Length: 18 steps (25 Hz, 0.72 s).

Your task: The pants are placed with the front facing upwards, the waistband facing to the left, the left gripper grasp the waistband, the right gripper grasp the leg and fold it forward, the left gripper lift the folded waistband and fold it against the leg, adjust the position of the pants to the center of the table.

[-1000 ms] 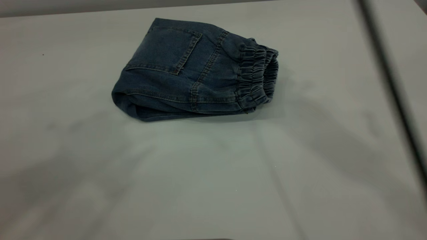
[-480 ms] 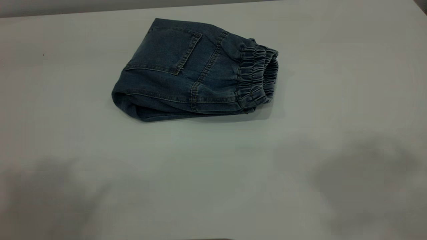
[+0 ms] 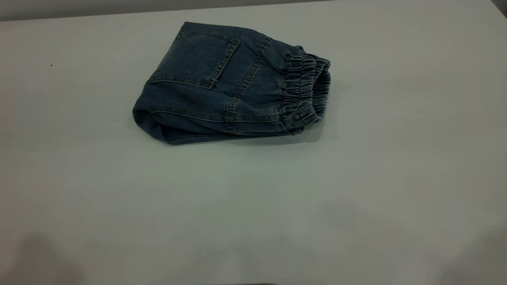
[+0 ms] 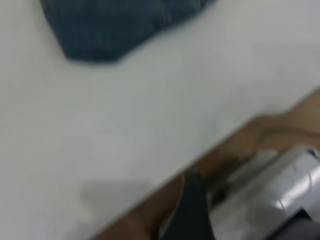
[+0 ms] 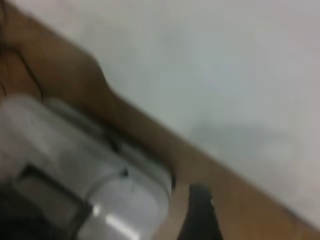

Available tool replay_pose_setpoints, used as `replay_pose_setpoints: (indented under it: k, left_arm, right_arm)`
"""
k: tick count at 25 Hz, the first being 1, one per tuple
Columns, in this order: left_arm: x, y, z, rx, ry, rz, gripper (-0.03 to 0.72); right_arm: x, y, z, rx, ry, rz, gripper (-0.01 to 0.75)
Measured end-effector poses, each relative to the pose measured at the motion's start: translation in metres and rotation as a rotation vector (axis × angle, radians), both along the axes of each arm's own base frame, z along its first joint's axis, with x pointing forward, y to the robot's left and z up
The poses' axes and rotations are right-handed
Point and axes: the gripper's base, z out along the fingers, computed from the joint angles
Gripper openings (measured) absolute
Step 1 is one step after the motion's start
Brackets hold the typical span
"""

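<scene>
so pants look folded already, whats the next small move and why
Probably draw both arms back and leave the pants where they lie, though the folded bundle, waistband at its right end, lies toward the table far edge, not the centre. Neither gripper is over it now.

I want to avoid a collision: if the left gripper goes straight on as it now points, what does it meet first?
Probably the bare table near its edge, though depth is unclear. The pants lie farther on, aside from that line.
</scene>
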Motion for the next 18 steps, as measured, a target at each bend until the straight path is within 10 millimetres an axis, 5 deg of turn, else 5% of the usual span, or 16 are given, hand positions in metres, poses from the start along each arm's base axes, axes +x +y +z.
replay_pose_setpoints:
  k: [7, 18]
  left_arm:
    - [-0.020, 0.004, -0.048, 0.021, 0.112, 0.002, 0.571]
    - [-0.037, 0.012, -0.077, 0.083, 0.094, 0.007, 0.571]
  right_arm:
    - [-0.025, -0.015, -0.054, -0.066, 0.110, -0.002, 0.461]
    - [-0.046, -0.028, -0.068, 0.007, -0.016, -0.013, 0.461]
